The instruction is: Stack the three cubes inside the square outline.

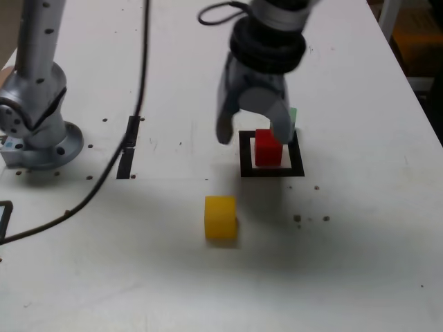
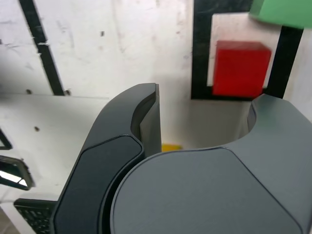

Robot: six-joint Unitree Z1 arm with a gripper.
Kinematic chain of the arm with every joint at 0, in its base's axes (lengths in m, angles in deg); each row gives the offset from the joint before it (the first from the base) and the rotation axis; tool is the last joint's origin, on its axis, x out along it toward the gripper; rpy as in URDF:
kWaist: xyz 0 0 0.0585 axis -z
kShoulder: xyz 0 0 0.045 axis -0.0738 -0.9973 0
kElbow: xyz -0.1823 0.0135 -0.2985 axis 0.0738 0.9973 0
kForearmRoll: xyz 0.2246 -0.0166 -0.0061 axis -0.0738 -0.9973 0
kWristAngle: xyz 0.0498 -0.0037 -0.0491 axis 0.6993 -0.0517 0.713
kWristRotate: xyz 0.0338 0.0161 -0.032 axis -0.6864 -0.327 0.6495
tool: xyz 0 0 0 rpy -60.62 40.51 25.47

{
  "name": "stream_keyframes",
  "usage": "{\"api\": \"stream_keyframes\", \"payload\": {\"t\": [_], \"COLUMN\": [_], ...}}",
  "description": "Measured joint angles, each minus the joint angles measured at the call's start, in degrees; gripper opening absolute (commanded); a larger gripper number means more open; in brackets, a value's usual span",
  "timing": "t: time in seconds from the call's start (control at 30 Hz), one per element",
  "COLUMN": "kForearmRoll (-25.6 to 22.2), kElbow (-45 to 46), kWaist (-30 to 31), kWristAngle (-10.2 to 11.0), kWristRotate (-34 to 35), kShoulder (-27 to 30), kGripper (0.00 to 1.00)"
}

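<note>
On the white counter (image 1: 360, 277) the square outline (image 1: 271, 172), a black tape frame with a white centre, lies a little right of the middle in the exterior view. The red cube (image 1: 267, 149) sits inside it, resting on the white centre; the wrist view shows the same red cube (image 2: 241, 68) within the square outline (image 2: 201, 53), close to one side of the frame. The green cube (image 1: 293, 116) is just beyond the far right corner of the outline in the exterior view, mostly hidden by the gripper; in the wrist view the green cube (image 2: 282, 12) overlaps a corner of the frame at the picture's edge, and whether it touches the red cube cannot be told. The yellow cube (image 1: 221, 217) stands alone on the bare counter, nearer the camera and to the left of the outline, well apart from the other two; in the wrist view only a sliver of it (image 2: 171, 146) shows between the jaws. The gripper (image 1: 253, 131) hangs over the outline pointing down, its jaws parted and holding nothing: one jaw ends left of the outline, the other hangs above and in front of the red cube's right side, clear of it. At the far left of the exterior view stands the arm's grey base (image 1: 38, 111), with a black cable (image 1: 138, 97) trailing across the counter beside a straight black tape strip (image 1: 129, 146).
</note>
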Motion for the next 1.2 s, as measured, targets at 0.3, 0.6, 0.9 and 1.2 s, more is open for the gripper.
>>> {"api": "stream_keyframes", "payload": {"t": [0.3, 0.6, 0.9, 1.2], "kForearmRoll": [0.4, 3.1, 6.8, 10.4], "kElbow": [3.5, 3.6, 6.0, 8.2], "kWaist": [8.1, 15.8, 20.3, 21.5], "kWristAngle": [0.0, -1.9, -4.6, -5.9], "kWristRotate": [5.6, 13.1, 16.9, 16.9], "kShoulder": [6.9, 7.4, 6.1, 3.5], "kGripper": [0.69, 0.69, 0.70, 0.71]}}
